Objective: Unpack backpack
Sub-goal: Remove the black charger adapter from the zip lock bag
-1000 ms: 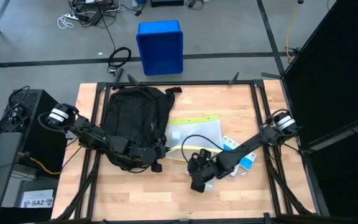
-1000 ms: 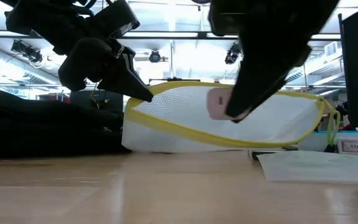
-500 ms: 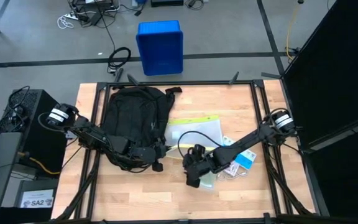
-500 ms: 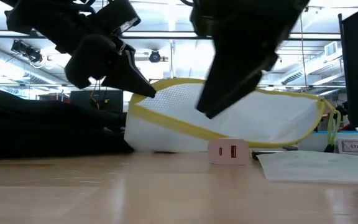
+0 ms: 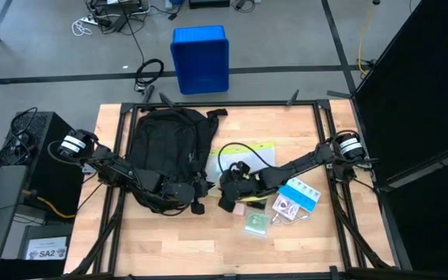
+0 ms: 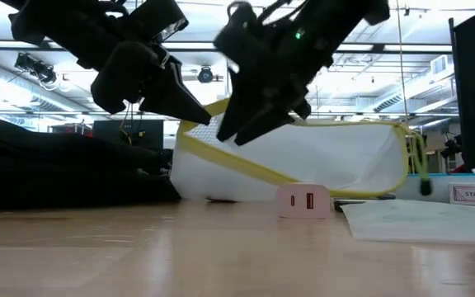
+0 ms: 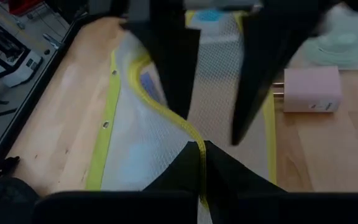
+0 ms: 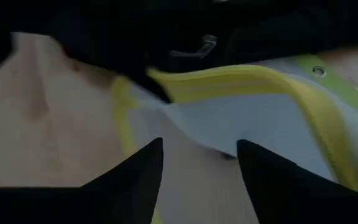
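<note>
Black fabric: the backpack [image 5: 168, 148] lies flat on the left half of my wooden bench [image 5: 169, 249], its top toward the far edge, straps trailing at its upper right corner.

White mesh with yellow trim: a zip pouch [image 5: 247, 159] lies just right of the backpack, mid-bench. In the low view it stands up as a pale hump [image 6: 303, 165] with the yellow band running across it.

My left gripper [image 5: 198, 189] sits at the backpack's lower right edge, jaws together, pinched on the pouch's yellow edge [image 7: 185, 127]; in my left wrist view the yellow binding runs straight into the point where my two fingers meet.

My right gripper [image 5: 228, 194] hangs above the pouch's near left corner, close beside the left one. Its fingers [image 8: 129, 177] stand apart in my right wrist view, with the yellow trim [image 8: 229, 81] and white mesh showing in the gap; I cannot tell that anything is held.

Pale pink: a small charger block [image 6: 302, 200] stands on the bench in front of the pouch, free of both grippers, two slots on its face. My left wrist view shows it too [image 7: 309, 90], beside the pouch.

Also on the bench, right of centre: a blue-and-white flat pack [image 5: 298, 194], and a small clear greenish packet [image 5: 257, 223] nearer the front.

Blue plastic: a bin [image 5: 201, 58] on the floor beyond the bench.
</note>
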